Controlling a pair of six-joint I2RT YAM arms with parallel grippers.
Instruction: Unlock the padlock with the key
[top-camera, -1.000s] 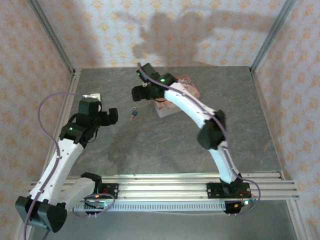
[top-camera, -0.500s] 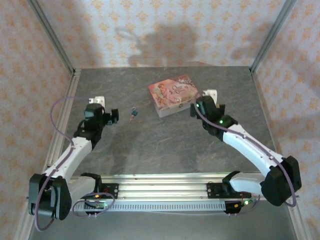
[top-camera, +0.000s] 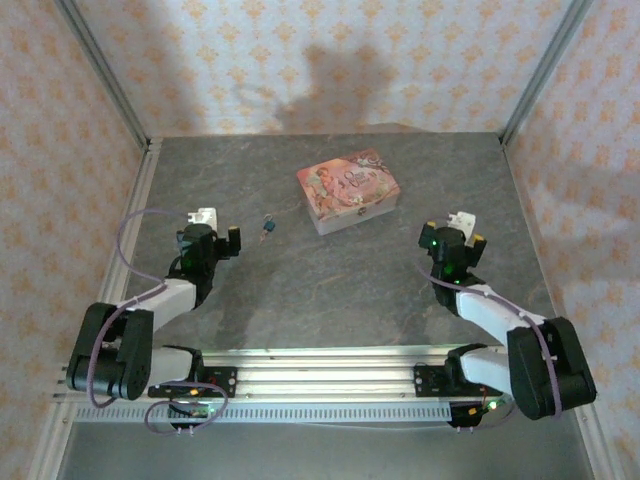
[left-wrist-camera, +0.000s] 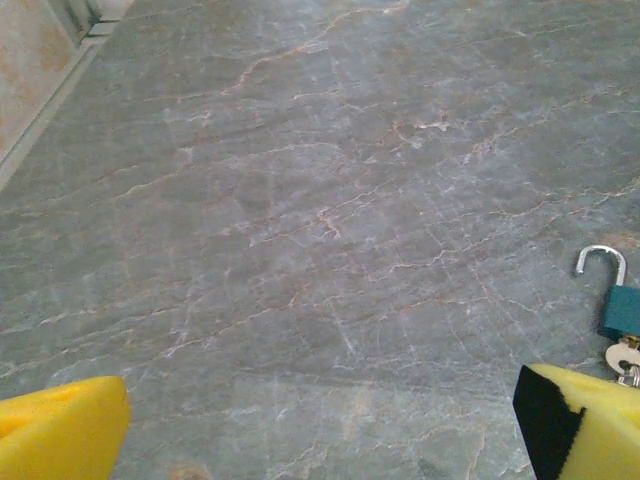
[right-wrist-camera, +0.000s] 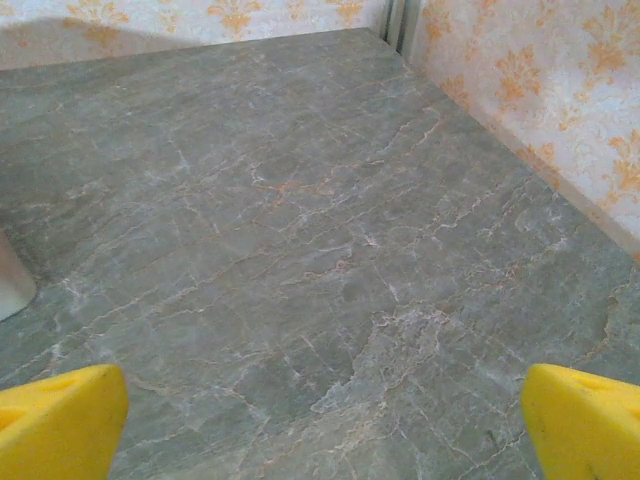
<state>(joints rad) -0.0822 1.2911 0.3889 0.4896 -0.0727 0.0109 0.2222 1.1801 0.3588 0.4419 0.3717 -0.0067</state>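
The padlock (top-camera: 267, 228) lies on the grey table left of the pink tin, with nothing holding it. In the left wrist view its teal body (left-wrist-camera: 622, 305) sits at the right edge, and its silvery shackle curves up like a hook with one end free. The pale key (left-wrist-camera: 622, 357) rests against the padlock's near end, partly hidden by my finger. My left gripper (top-camera: 220, 237) (left-wrist-camera: 320, 440) is open and empty, low over the table just left of the padlock. My right gripper (top-camera: 462, 232) (right-wrist-camera: 320, 430) is open and empty, at the right side of the table.
The pink illustrated tin (top-camera: 347, 190) stands behind the middle of the table; its pale corner (right-wrist-camera: 12, 275) shows at the left of the right wrist view. Patterned walls and metal posts enclose the table on three sides.
Both arms have folded back and down toward the near edge. The right arm swung away from over the tin to the right side. The left gripper dropped low beside the padlock.
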